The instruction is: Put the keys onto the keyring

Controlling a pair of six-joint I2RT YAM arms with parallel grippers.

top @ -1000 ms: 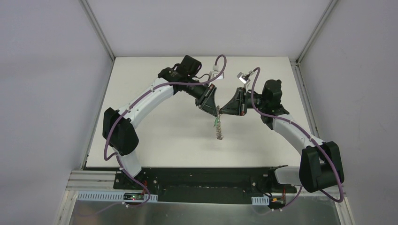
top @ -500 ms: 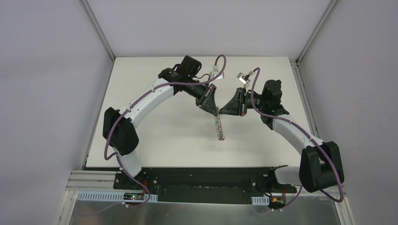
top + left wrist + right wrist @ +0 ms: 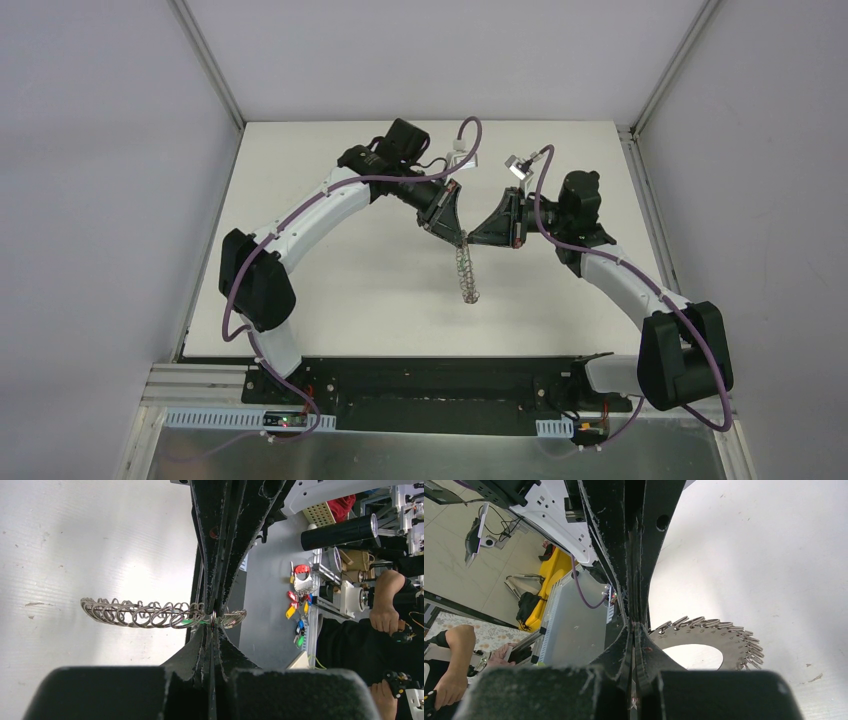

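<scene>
White desk [image 3: 330, 200] is lying under everything, and the ring [image 3: 140, 614] is hanging over it. The tiny green key [image 3: 192, 622] is sitting right at the ring's rim, beside the pinch. I cannot tell if it is hooked on yet. The left claw [image 3: 212, 628] is pressing together on that rim. The right claw [image 3: 633, 626] is pressing together on the same spot, tip to tip. If one claw is tugging or twisting too hard, the ring could be slipping out and the key dropping. Far off, coloured tags [image 3: 296, 612] are lying, but no words are big enough to read.
</scene>
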